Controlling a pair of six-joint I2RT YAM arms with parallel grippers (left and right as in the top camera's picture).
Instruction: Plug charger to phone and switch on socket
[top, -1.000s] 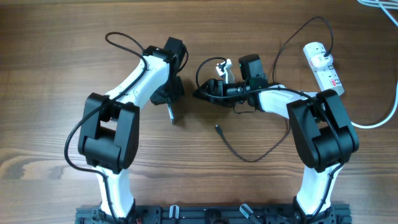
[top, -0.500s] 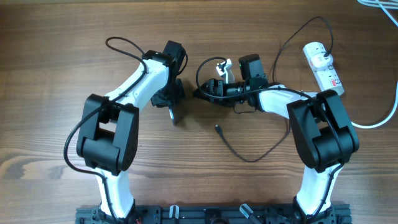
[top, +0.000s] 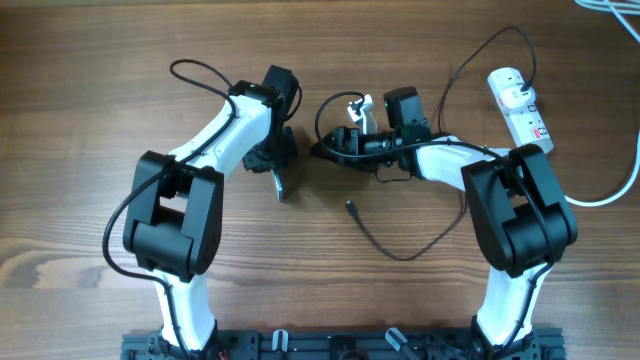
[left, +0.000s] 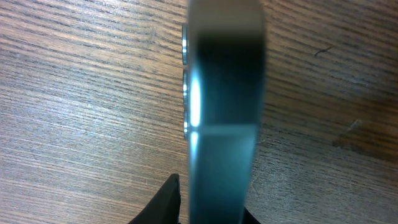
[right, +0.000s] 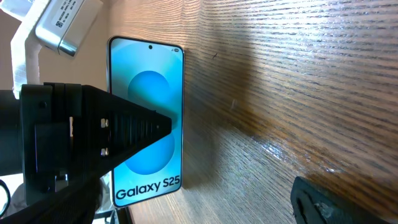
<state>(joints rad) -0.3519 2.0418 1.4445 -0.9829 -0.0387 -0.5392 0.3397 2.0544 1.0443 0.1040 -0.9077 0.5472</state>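
Two views split the phone (left: 224, 124): the left wrist gives us only its thin edge, upright on the table (top: 80, 100) at the left end effector (top: 274, 168), whose grip we cannot tell. The right wrist shows its screen (right: 146, 81) beyond the wide-open right end effector (top: 322, 150). The charger (top: 400, 250) looks limp; we'd pinch just behind its connector tip (top: 350, 207).

a wood-grain table (top: 80, 150) with a pale cable (top: 603, 9) crossing its far right corner.

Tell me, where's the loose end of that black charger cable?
In the overhead view, the charger's connector tip lies loose on the wooden table near its middle, right of the Galaxy S25 phone standing on edge.
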